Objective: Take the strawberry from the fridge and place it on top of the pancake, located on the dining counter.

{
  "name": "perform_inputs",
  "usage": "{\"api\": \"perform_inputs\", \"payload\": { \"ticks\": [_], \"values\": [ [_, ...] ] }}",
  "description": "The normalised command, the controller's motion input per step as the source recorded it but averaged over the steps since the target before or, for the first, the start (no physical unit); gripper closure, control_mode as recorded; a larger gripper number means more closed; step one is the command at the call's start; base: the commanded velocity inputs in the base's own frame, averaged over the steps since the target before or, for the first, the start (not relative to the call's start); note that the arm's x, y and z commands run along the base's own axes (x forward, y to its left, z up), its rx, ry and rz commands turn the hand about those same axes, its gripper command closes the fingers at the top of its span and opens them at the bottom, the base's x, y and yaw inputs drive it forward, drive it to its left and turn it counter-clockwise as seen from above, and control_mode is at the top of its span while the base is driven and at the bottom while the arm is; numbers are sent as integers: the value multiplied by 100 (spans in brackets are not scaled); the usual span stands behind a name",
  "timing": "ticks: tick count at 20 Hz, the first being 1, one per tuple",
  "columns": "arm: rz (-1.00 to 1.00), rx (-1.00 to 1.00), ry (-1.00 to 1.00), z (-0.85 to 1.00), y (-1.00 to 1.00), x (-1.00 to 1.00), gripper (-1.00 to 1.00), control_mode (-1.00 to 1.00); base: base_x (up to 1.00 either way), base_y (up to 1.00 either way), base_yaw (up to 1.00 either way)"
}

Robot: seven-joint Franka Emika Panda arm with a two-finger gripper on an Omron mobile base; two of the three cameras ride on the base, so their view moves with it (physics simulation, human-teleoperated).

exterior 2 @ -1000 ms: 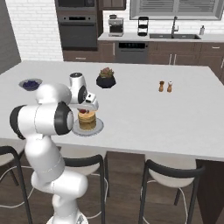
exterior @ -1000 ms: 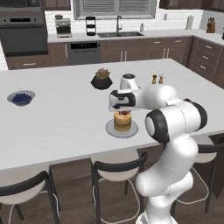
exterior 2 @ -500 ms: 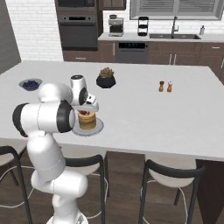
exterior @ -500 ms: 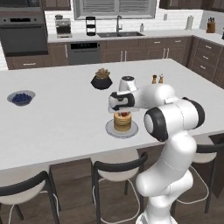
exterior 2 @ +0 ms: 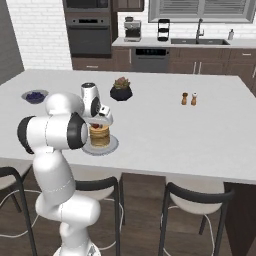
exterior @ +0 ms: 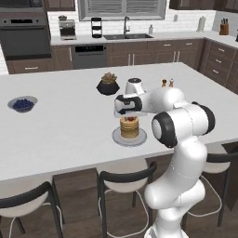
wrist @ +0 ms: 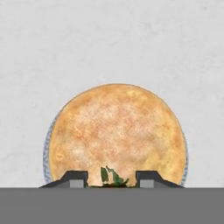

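The pancake (exterior: pixel 129 128) is a golden stack on a small white plate (exterior: pixel 116 137) near the front of the white dining counter (exterior: pixel 69 125). My gripper (exterior: pixel 131 116) hangs just above the stack, shut on the strawberry (exterior: pixel 132 119). From the other side the gripper (exterior 2: pixel 96 124) holds the strawberry (exterior 2: pixel 95 127) right over the pancake (exterior 2: pixel 100 136). In the hand view the pancake (wrist: pixel 116 127) lies below, and the strawberry's green leaves (wrist: pixel 110 176) show between my fingertips (wrist: pixel 74 177). The fridge is out of view.
A bowl of dark blue berries (exterior: pixel 22 104) sits at the counter's left. A dark pot with a plant (exterior: pixel 108 84) and two small shakers (exterior: pixel 167 83) stand behind the plate. Black stools (exterior: pixel 125 176) line the near edge.
Almost nothing: the hand has edged a touch to the left above the pancake, still shut on the strawberry.
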Motion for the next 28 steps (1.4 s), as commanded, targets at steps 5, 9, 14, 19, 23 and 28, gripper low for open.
{"api": "perform_inputs", "payload": {
  "ticks": [5,9,14,19,23,28],
  "values": [
    [0,0,0,-10,-4,-8,-100,-100,0,0,0],
    [0,1,0,0,-13,0,-100,-100,0,0,0],
    [0,1,0,0,-4,0,-100,-100,0,0,0],
    [0,0,0,37,0,-8,-100,-100,0,0,0],
    [0,0,0,67,0,-64,-100,-100,0,0,0],
    [0,1,0,17,0,-100,-100,-100,0,0,0]
  ]
}}
